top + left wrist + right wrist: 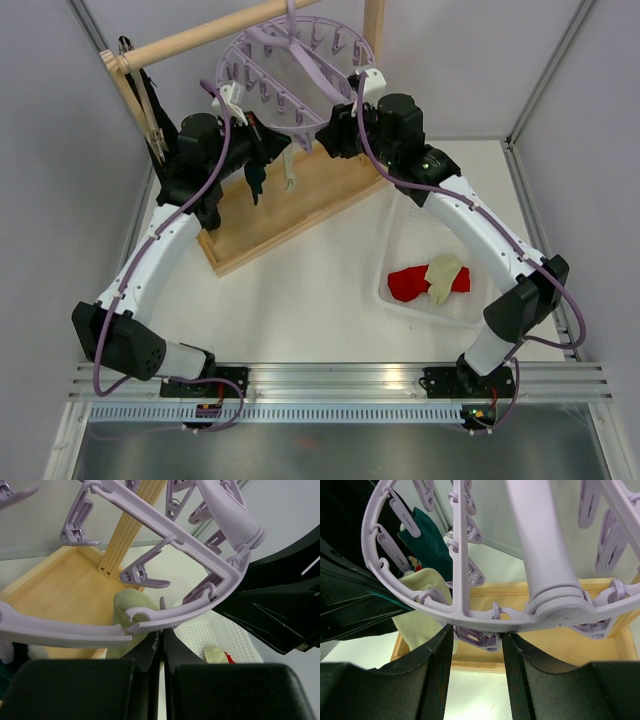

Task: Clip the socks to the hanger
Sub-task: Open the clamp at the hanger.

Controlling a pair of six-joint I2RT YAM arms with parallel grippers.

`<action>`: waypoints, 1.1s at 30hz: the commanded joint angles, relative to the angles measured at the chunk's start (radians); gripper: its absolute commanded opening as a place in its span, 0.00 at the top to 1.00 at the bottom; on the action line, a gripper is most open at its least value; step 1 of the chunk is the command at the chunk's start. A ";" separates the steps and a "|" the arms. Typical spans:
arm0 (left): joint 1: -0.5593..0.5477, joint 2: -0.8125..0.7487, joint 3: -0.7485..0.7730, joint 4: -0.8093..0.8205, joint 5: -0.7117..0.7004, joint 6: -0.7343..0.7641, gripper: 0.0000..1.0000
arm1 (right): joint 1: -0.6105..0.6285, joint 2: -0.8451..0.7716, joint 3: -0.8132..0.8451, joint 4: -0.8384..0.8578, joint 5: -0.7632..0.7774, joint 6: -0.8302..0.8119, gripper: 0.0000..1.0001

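The hanger (pixel 300 60) is hung on the rack (pixel 270 215), and both arms are raised to it. A teal sock (pixel 430 540) is judged already clipped. A cream sock (pixel 422 607) hangs at the ring, and whether it is clipped cannot be told. A red sock (pixel 408 284) and a pale sock (pixel 443 276) are left in the tray (pixel 386 292). The left gripper (pixel 161 647) is closed tight by the cream sock; no hold on it can be confirmed. The right gripper (pixel 476 645) is parted around a clip (pixel 479 638), which is not squeezed.

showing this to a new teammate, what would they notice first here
The round lavender hanger hung from the wooden rack at top centre stands out first, with the left arm and right arm both reaching up to it. Next come the dark teal sock and cream sock dangling beneath it. At right, the clear tray holds a red sock and a pale sock.
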 commanded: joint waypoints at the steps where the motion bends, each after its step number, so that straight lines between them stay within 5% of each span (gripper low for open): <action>1: 0.000 0.003 0.047 0.019 -0.014 0.033 0.98 | 0.003 0.014 0.065 0.008 0.018 -0.018 0.50; 11: 0.000 0.006 0.073 0.000 -0.008 0.047 0.98 | 0.003 0.038 0.107 -0.005 0.030 -0.046 0.51; 21: 0.000 -0.015 0.052 -0.011 0.015 0.053 0.98 | 0.005 0.038 0.099 -0.004 0.050 -0.038 0.69; 33: 0.000 -0.138 -0.181 0.039 0.108 0.061 0.98 | 0.017 -0.005 -0.014 0.053 0.093 0.074 0.98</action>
